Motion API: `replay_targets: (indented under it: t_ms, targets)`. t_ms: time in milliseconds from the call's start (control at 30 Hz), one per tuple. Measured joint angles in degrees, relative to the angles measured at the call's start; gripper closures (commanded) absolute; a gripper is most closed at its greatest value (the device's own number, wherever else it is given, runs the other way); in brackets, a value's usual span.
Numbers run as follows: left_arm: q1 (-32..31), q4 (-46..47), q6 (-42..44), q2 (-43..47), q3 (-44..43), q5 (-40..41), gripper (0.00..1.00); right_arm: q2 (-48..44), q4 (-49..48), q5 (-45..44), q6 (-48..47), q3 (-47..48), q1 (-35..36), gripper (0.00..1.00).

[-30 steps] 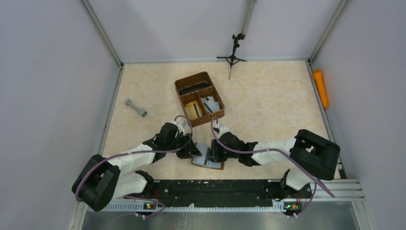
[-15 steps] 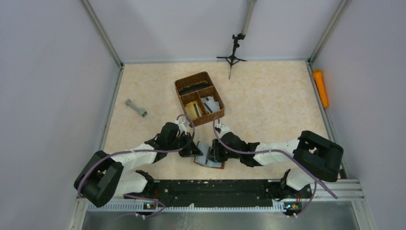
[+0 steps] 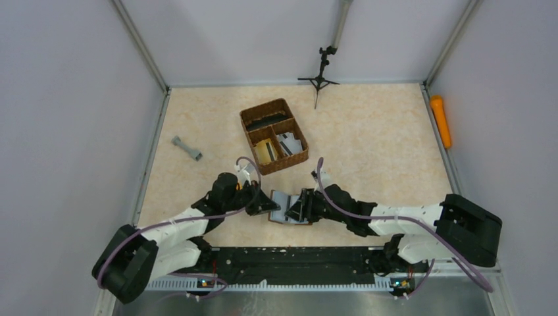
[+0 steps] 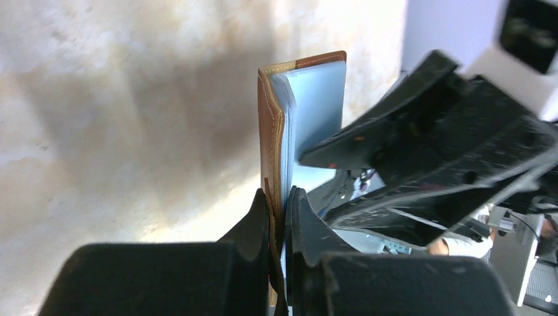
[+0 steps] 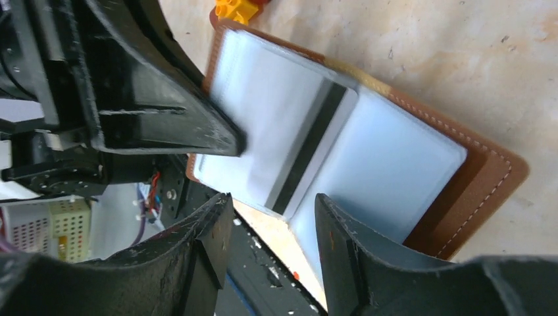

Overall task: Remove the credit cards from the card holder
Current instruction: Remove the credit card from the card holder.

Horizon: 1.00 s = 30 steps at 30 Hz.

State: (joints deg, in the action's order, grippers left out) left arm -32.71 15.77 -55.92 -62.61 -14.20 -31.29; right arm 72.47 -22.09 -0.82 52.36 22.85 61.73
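Open card holder (image 3: 288, 209) sits between both grippers. Its brown cover is clamped by left gripper (image 4: 281, 214) — good anchor. Jaws of right gripper (image 5: 271, 210) apart, near 1 striped credit card (image 5: 309, 138) — still in its sleeve. Pinch card edge only; draw flat, slowly.

Card holder (image 5: 487, 178): brown leather, pale stitching, blue-grey inside. Credit card (image 5: 289, 138): silver-grey w/ black stripe. Basket (image 3: 263, 106): brown woven. Tabletop (image 3: 368, 131): beige marbled.

The card holder (image 5: 490, 172) is smooth brown stitched leather with glossy plastic sleeves. The table (image 3: 375, 131) looks matt; the basket (image 3: 263, 106) is woven.
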Motion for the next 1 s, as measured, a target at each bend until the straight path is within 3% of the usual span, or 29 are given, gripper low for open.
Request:
replay_targets:
  t_ms: [267,433,833,1000]
  targets:
    - [0.02,2.78,-3.37,8.15,1.81,-0.70,1.00,-2.67,-9.66,5.55,7.06,-5.44,-3.28,0.48]
    - [0.02,5.33,-5.84,8.48,2.80,-2.36,1.00,-3.96,-16.46,8.50,11.10,-10.05,-5.49,0.48]
    - [-1.14,15.08,-10.84,8.46,4.02,-4.79,1.00,-6.16,-21.92,11.30,15.32,-10.93,-6.80,0.48]
    - [-1.90,16.59,-11.58,8.48,4.13,-4.90,1.00,-8.04,-24.26,11.26,17.27,-13.14,-7.10,0.58]
